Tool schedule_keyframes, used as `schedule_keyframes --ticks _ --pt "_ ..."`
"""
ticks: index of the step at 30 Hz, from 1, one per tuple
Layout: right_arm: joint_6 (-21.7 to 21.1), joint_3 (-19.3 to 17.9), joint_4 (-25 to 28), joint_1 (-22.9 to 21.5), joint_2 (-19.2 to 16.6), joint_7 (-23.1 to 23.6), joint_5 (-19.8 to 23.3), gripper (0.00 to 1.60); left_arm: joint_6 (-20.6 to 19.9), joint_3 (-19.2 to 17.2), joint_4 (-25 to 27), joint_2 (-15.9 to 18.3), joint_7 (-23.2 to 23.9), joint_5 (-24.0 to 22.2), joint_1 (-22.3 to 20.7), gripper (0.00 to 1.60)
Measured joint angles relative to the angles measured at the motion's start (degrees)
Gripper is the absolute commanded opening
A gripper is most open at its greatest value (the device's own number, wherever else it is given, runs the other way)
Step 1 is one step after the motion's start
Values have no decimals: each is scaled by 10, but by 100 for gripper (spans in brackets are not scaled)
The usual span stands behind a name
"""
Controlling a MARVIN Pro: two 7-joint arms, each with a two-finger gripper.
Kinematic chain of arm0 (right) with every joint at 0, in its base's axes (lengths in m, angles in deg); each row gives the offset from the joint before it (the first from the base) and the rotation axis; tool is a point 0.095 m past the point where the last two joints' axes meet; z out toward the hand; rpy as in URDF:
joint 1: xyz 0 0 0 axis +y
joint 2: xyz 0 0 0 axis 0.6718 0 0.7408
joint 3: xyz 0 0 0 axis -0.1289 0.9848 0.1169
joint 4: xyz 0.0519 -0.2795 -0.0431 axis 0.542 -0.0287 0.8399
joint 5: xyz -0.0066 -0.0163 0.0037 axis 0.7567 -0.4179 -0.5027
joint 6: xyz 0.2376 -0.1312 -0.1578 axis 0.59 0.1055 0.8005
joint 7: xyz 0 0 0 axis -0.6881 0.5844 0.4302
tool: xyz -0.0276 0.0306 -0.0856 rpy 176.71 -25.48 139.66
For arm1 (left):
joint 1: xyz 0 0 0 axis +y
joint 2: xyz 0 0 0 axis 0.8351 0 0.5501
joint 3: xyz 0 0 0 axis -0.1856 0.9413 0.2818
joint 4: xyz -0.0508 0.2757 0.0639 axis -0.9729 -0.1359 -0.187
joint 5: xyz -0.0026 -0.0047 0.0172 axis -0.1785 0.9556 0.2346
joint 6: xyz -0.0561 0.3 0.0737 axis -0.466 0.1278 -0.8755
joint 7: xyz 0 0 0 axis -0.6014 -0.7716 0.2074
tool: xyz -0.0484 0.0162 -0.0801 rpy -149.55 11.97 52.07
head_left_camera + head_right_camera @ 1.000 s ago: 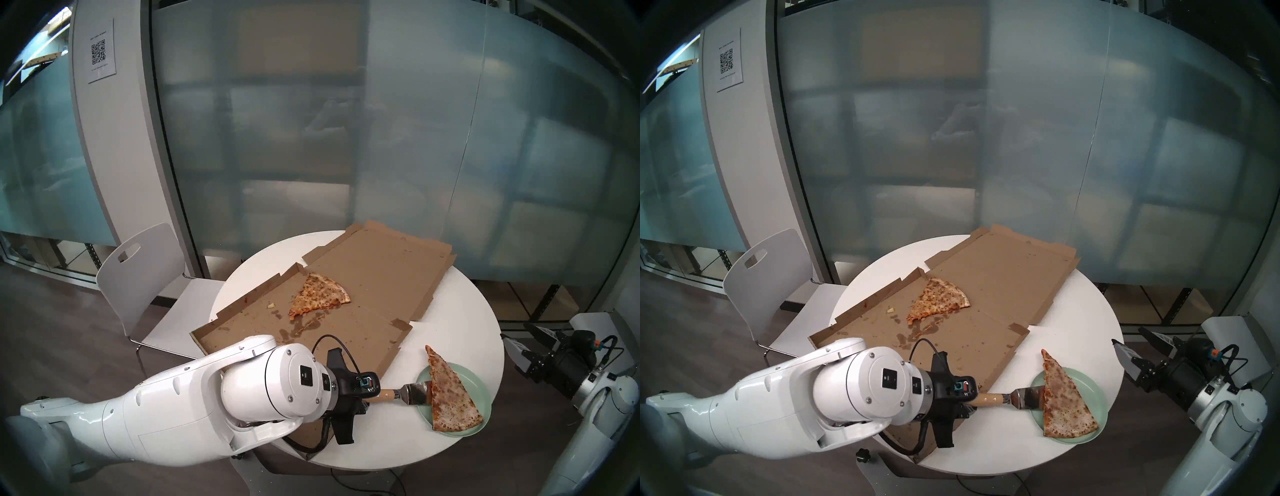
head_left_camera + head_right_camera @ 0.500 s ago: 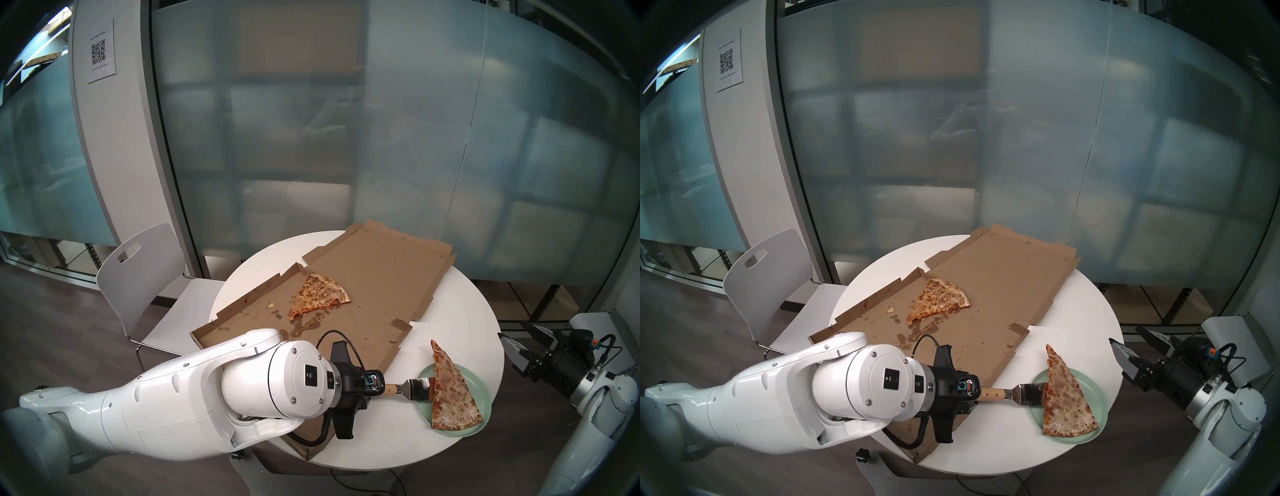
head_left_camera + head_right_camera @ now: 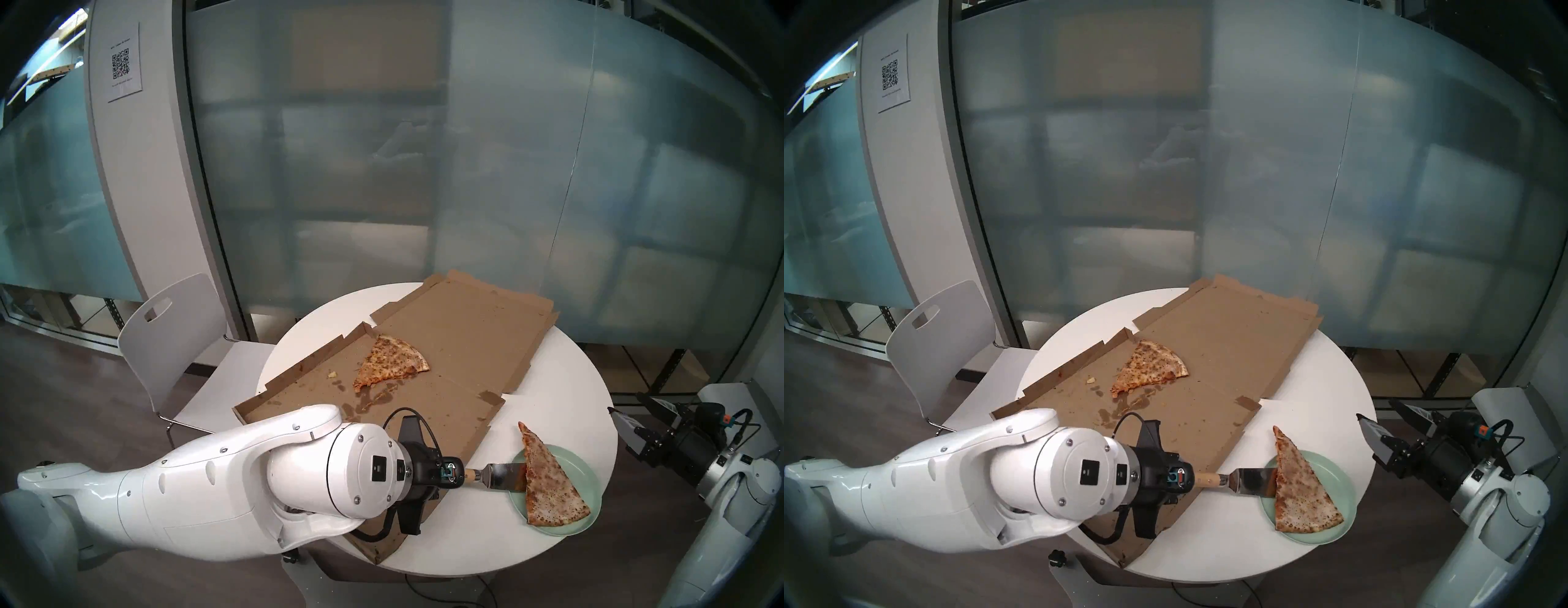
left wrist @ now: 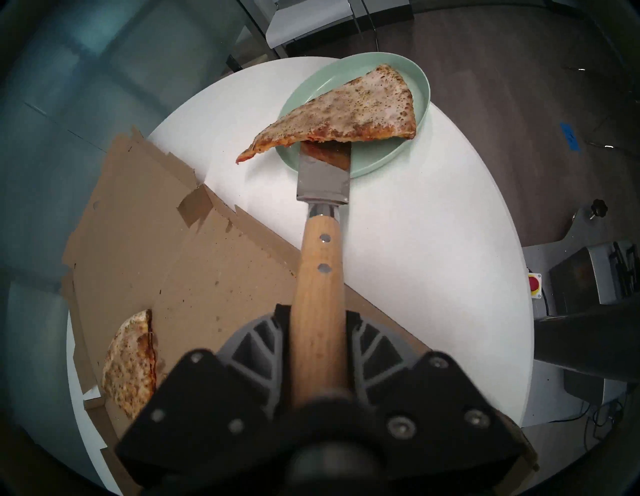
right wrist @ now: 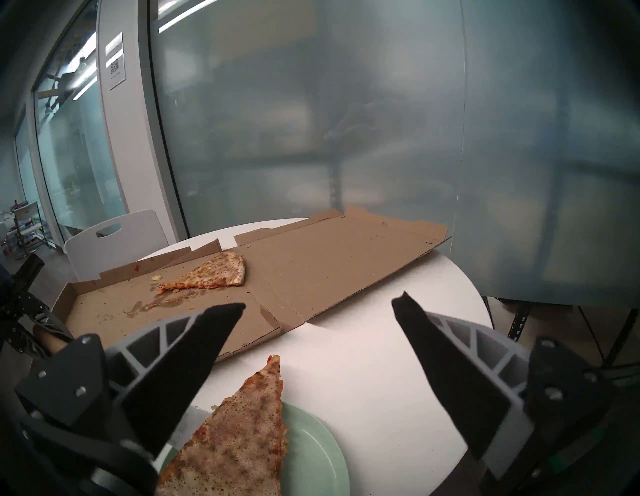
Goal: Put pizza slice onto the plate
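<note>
The long pale pizza slice (image 3: 549, 482) lies across the mint-green plate (image 3: 583, 471) at the table's right front. Its wide end is on the plate and its narrow tip sticks out past the far rim. My left gripper (image 3: 460, 475) is shut on the wooden handle of a metal spatula (image 3: 502, 477). The blade's front edge is under the slice's left side, as the left wrist view shows: slice (image 4: 346, 107), plate (image 4: 381, 156), spatula (image 4: 323, 180), gripper (image 4: 317, 332). My right gripper (image 3: 634, 409) is open and empty, off the table's right edge. It looks over the slice (image 5: 242, 433) and plate (image 5: 311, 450).
An opened flat cardboard pizza box (image 3: 445, 361) covers the table's middle and left, with a shorter orange-brown wedge (image 3: 392, 361) and grease stains in it. The round white table (image 3: 560, 382) has bare surface behind the plate. A white chair (image 3: 169, 339) stands at the far left.
My left gripper pushed the spatula a little right, then drew it back left, so more of the blade shows. The slice's tip shifted with it. The right gripper barely moved.
</note>
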Motion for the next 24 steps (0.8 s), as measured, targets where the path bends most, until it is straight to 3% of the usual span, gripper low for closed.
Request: schedule_keyframes --ticks 24 --pt "-1 2 0 0 1 -1 1 160 0 14 23 5 16 28 -23 0"
